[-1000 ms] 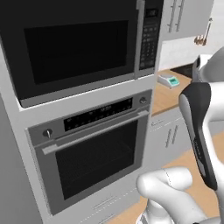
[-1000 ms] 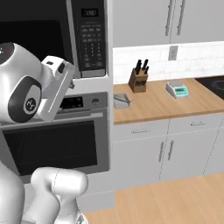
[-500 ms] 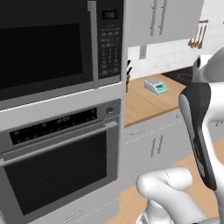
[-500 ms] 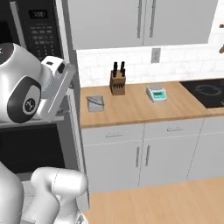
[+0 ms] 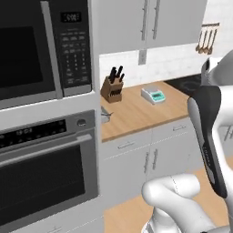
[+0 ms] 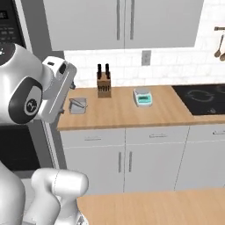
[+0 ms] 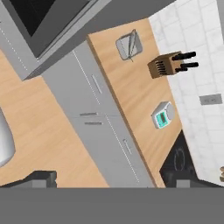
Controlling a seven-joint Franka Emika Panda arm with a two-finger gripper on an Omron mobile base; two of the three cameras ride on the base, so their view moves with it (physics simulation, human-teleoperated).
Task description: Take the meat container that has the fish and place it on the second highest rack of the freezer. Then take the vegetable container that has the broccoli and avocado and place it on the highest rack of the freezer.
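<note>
View swung right; small tray (image 6: 78, 105) far below fingers (image 7: 41, 178).

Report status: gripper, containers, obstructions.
Gripper open, holding nothing. Small grey tray with fish on wooden counter beside knife block, untouched. Nothing between arm and counter.

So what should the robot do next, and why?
Probably move up to the wooden counter to pick up the grey tray before going to the freezer. Here there are a knife block, a small scale, and a grey tray with the fish. The gripper is open and empty.
</note>
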